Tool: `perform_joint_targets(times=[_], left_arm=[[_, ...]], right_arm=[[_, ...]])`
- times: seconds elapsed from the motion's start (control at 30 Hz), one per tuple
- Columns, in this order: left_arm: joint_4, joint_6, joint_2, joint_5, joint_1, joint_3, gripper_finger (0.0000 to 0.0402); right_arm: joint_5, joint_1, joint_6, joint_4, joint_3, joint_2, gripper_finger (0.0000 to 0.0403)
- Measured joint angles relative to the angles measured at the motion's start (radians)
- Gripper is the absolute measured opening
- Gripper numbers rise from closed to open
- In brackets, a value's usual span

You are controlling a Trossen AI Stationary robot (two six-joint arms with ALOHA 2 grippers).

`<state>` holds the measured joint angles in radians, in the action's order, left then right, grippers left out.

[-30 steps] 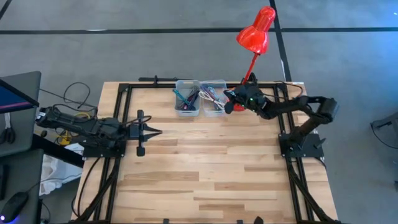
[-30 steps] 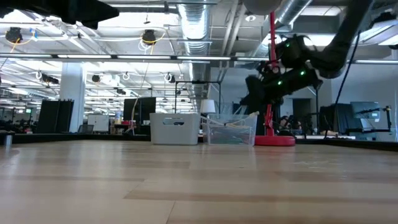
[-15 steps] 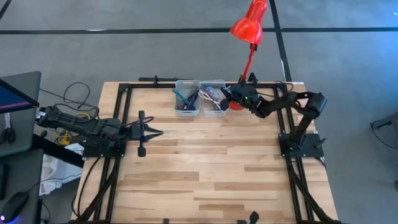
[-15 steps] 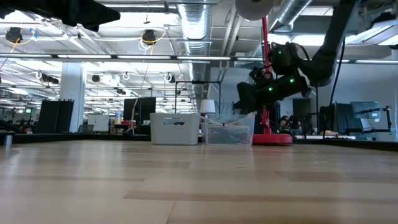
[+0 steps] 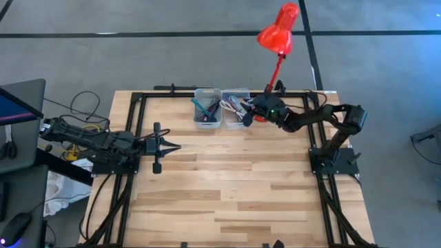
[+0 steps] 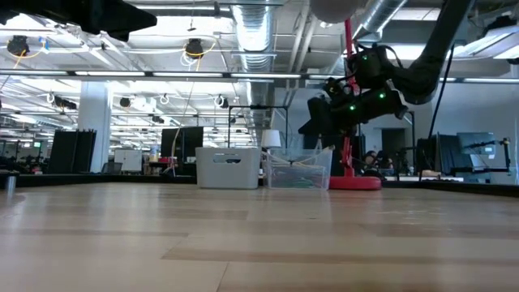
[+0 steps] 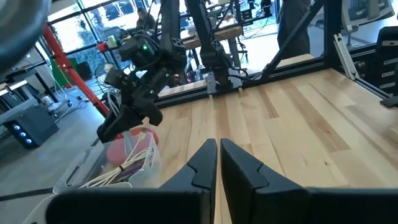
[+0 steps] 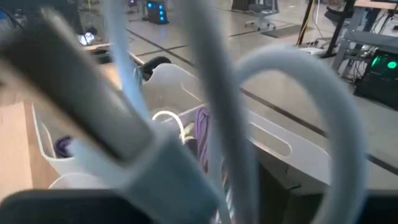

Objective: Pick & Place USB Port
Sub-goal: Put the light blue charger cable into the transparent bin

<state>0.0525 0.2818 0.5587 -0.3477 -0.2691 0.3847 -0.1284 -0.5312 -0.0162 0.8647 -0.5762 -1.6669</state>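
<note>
While the right gripper [image 5: 247, 116] hangs over the right-hand bin [image 5: 236, 107] at top centre of the high view, a pale cable [image 8: 249, 124] fills its wrist view right up close. Can't tell if the fingers are pinching it or letting go, honestly. I'd guess the pick is only starting, and no placing is done. The left gripper [image 5: 172, 146] sits pressed together at mid-left, over the table [image 5: 234, 186].

Red desk lamp [image 5: 279, 31] at table's [image 5: 227, 186] far edge (base partly hidden); monitor [image 5: 17, 103] beside table.
</note>
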Motion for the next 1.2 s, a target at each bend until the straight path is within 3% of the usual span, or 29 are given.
perform_joint_targets(times=[0.43, 0.8, 1.2], left_arm=[[0.0, -0.002, 0.0, 0.0, 0.0, 0.0, 0.0021], [0.0, -0.002, 0.0, 0.0, 0.0, 0.0, 0.0021], [0.0, -0.01, 0.0, 0.0, 0.0, 0.0, 0.0021]], right_arm=[[0.0, 0.028, 0.017, -0.018, 0.0, -0.002, 0.0196], [0.0, 0.056, 0.026, -0.031, -0.093, -0.003, 0.022], [-0.003, 0.08, 0.045, -0.437, -0.298, -0.003, 0.0258]])
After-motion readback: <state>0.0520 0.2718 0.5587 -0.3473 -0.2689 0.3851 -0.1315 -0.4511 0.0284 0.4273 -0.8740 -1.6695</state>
